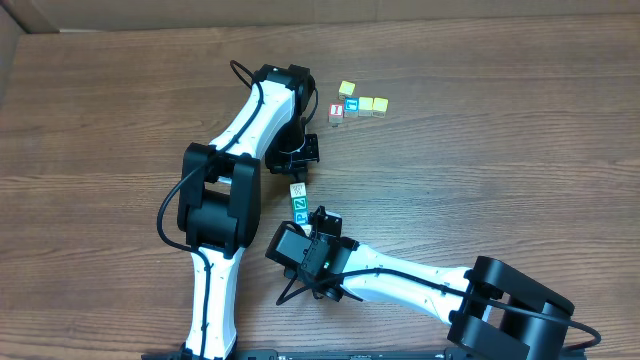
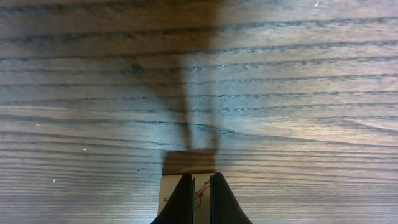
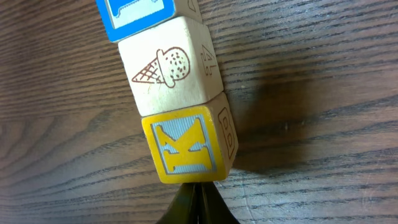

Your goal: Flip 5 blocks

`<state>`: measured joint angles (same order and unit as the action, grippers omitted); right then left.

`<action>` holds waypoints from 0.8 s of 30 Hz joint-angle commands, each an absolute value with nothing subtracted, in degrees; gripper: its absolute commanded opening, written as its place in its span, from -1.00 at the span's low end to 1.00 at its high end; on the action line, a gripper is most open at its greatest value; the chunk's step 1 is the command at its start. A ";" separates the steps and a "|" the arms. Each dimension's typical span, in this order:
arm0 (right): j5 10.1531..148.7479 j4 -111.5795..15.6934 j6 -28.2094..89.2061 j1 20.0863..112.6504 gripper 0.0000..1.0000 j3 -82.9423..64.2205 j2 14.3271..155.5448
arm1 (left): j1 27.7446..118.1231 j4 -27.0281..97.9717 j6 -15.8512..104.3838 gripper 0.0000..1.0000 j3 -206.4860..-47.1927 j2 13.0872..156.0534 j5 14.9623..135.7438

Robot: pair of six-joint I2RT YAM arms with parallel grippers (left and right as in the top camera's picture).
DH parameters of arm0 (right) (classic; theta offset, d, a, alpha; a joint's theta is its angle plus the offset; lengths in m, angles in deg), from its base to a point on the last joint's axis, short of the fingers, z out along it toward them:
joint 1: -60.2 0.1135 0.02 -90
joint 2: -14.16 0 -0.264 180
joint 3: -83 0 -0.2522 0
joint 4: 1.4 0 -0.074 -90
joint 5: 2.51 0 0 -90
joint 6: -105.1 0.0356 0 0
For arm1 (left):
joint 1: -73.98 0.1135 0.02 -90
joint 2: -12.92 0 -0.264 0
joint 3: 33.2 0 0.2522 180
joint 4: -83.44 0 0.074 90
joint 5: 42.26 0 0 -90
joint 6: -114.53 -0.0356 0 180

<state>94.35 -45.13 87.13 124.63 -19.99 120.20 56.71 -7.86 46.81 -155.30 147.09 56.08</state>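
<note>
Closest to my right wrist lens is the K block [image 3: 186, 146], yellow-framed and tilted a little. It sits right at the tips of the right gripper [image 3: 198, 205], whose fingers are pressed together with nothing between them. Touching the K block's far side is the ice-cream block [image 3: 168, 68], cream with a brown cone drawn on it. Beyond that, the blue-framed block [image 3: 140, 15] is cut off by the top edge. The three run face to face in one line on the wood-grain table [image 3: 323, 124].

On the left wrist feed, the left gripper [image 2: 202, 198] pokes in at bottom centre, its dark fingers [image 2: 183, 200] drawn close with only a sliver between them and pinching nothing. A whitish block [image 2: 176, 185] with faint brown marks lies right under the tips; I cannot tell whether they touch it.

From overhead, the short line of blocks lies mid-frame between the two grippers, with the green Z block [image 1: 300, 203] in its middle. The left gripper is at its upper end and the right gripper at its lower end. Well apart, toward the upper right, three yellow cubes [image 1: 366, 104] cluster with a blue-letter cube [image 1: 351, 103] and a red-letter cube [image 1: 336, 113].
</note>
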 commanded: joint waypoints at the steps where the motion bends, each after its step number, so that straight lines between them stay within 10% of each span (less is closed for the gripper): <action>1: 95.18 -44.78 87.41 124.15 -0.92 -20.28 120.68 | 56.27 -7.60 46.14 -0.92 -155.03 147.68 56.82; 24: 95.18 -44.57 87.37 124.15 -0.91 -20.28 120.68 | 56.27 -6.35 46.11 -0.92 -155.03 147.68 58.26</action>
